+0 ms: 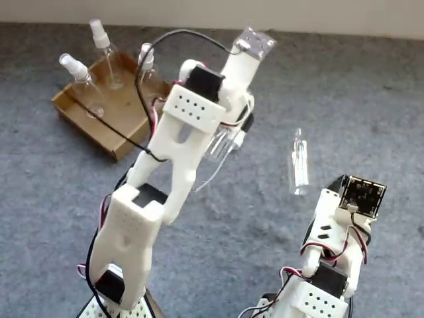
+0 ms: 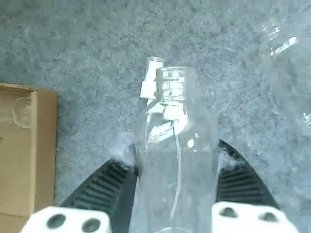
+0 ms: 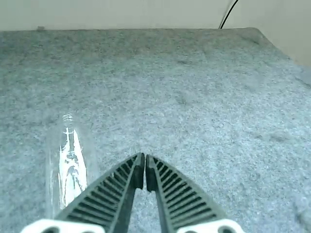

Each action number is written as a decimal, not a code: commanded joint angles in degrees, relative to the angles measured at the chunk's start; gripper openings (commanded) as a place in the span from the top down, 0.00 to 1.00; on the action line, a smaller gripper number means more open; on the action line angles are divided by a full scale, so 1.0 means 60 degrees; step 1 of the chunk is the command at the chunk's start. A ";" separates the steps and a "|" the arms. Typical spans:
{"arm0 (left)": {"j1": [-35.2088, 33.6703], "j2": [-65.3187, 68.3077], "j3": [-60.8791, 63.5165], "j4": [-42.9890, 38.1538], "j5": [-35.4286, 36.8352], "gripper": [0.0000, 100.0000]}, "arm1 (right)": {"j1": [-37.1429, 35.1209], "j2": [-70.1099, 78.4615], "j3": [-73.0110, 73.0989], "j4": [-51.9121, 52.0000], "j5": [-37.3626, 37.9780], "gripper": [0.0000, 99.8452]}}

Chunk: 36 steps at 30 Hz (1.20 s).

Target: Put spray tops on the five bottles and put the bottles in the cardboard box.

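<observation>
the left gripper (image 2: 174, 150) clamps an uncapped bottle (image 2: 175, 111), a spray top (image 2: 150, 80) lying on the table (image 3: 194, 97) past it. the right gripper (image 3: 145, 162) is pinched closed beside a second bottle (image 3: 68, 155) lying flat.

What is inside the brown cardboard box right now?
Three clear bottles with white spray tops sit in the brown cardboard box; the left arm covers one corner, hiding anything there.

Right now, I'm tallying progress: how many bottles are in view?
5. Three bottles with spray tops are in the cardboard box; one, uncapped, is gripped in the left pincer; one lies on the carpet.
</observation>
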 commanded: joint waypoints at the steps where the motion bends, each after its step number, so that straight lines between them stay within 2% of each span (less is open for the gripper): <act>1: 0.0037 -0.2864 0.1941 0.0073 0.0059 0.90 | -0.0696 -0.0110 0.1311 0.0037 0.0029 1.00; 9: -0.0007 -0.7304 0.7114 0.0029 0.0029 0.90 | -0.2249 -0.0154 0.1311 0.0564 0.0059 1.00; 15: -0.0007 -0.9971 0.9971 -0.0484 0.0015 0.90 | -0.2586 -0.0125 0.1311 0.0623 0.0088 0.97; 19: -0.0007 -1.1495 1.2330 -0.1802 0.0015 0.90 | -0.2879 -0.0110 0.0403 0.1868 0.0088 0.92; 26: -0.0007 -1.3516 1.6784 -0.5670 0.0015 0.90 | -0.3978 -0.0095 -0.2190 0.3993 0.0088 0.90; 30: -0.0007 -1.4469 1.8659 -0.7414 0.0029 0.90 | -0.4374 -0.0081 -0.2967 0.4432 0.0088 0.90; 36: -0.0007 -1.5714 2.0520 -0.9172 0.0059 0.90 | -0.4418 -0.0081 -0.3158 0.4447 0.0044 0.90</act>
